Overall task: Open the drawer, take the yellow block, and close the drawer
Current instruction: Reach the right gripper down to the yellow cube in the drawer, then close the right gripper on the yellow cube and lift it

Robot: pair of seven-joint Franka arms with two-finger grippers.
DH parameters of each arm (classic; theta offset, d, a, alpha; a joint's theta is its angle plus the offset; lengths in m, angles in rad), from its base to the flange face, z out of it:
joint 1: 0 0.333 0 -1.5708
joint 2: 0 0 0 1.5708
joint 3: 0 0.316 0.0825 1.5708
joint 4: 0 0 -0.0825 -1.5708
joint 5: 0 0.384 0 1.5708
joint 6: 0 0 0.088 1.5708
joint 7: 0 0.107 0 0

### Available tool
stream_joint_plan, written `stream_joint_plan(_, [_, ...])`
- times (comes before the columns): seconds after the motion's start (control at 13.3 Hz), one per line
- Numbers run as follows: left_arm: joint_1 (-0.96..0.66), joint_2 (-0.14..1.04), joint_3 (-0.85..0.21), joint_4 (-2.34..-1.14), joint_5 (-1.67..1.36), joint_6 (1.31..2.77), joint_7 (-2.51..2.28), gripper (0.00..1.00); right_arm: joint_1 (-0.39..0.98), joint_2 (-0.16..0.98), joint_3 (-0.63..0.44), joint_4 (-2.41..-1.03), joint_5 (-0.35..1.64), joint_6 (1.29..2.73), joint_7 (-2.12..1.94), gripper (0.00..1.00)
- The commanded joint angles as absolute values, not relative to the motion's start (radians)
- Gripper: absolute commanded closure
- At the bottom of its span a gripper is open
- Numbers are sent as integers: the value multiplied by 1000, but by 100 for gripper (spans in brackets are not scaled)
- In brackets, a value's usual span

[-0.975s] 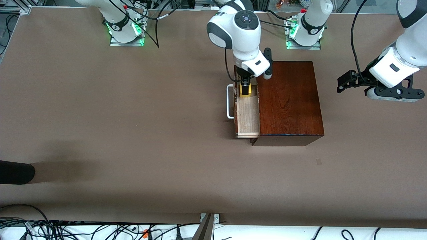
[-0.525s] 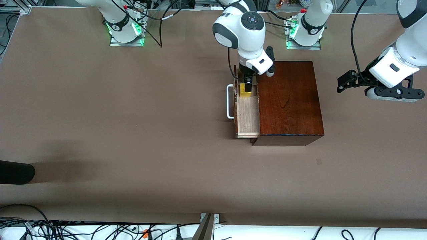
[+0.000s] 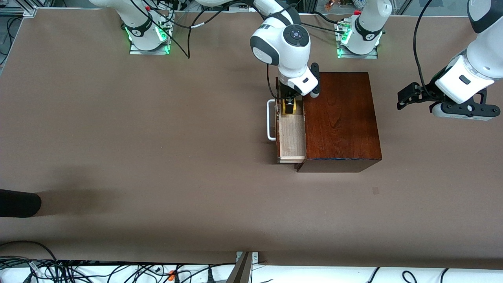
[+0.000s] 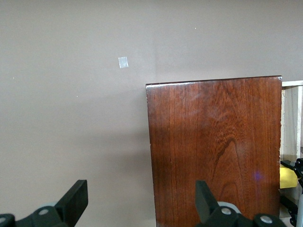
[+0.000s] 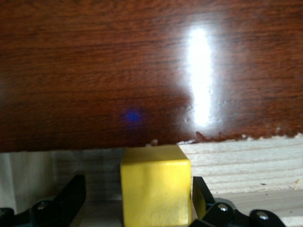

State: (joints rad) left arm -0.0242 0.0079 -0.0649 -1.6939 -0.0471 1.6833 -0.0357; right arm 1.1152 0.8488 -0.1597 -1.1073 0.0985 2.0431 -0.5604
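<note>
Right gripper [image 3: 289, 106] is down inside the open drawer [image 3: 292, 137], its fingers apart and straddling the block [image 5: 155, 184]. In the right wrist view one finger [image 5: 202, 191] sits right against the block's side, while the other [image 5: 71, 194] stands off it with a gap showing, so the block is not clamped.

Counted up: two arms, two grippers, one box [image 3: 340, 118], one drawer, one handle [image 3: 270, 120] and one block.

One brown table [image 3: 157, 137] carries it all, matte and plain. A dark rounded shape [image 3: 19, 203] pokes in at the edge toward the right arm's end. Loose cables [image 3: 78, 271] trail along the edge nearest the front camera. Both arm bases [image 3: 149, 33] glow green at the foot. A small pale patch [image 3: 376, 190] lies on the table nearer the front camera than the box.

The right arm reaches from its base across to the drawer and points its wrist straight down. The drawer stands pulled out from the box toward the right arm's end, handle outermost. The block rests on the drawer's pale floor at the end farthest from the front camera, close against the box's glossy face.

The left arm waits, bent at the left arm's end of the table. The left gripper [image 3: 401, 101] hangs over bare table beside the box, fingers spread wide and holding nothing, aimed straight down.
</note>
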Motion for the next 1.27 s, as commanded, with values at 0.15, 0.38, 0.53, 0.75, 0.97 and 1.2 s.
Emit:
stream_joint_plan(0.15, [-14,18,-71,-1666,-40,1660,-18,0,1111,858,-173,-1063,86,2028,-557,99])
stream_joint_plan(0.38, [-14,18,-69,-1666,-40,1660,-18,0,1101,839,-184,-1008,89,1923,-560,100])
stream_joint_plan(0.53, [-14,18,-71,-1666,-40,1660,-18,0,1082,819,-178,-924,98,1815,-558,100])
stream_joint_plan(0.75, [-14,18,-69,-1666,-40,1660,-18,0,1026,720,-170,-914,104,1731,-557,100])
stream_joint_plan(0.97, [-14,18,-69,-1666,-40,1661,14,0,919,642,-196,-916,133,1663,-548,100])
stream_joint_plan(1.2, [-18,18,-71,-1664,-40,1661,15,0,780,614,-224,-916,124,1576,-537,100])
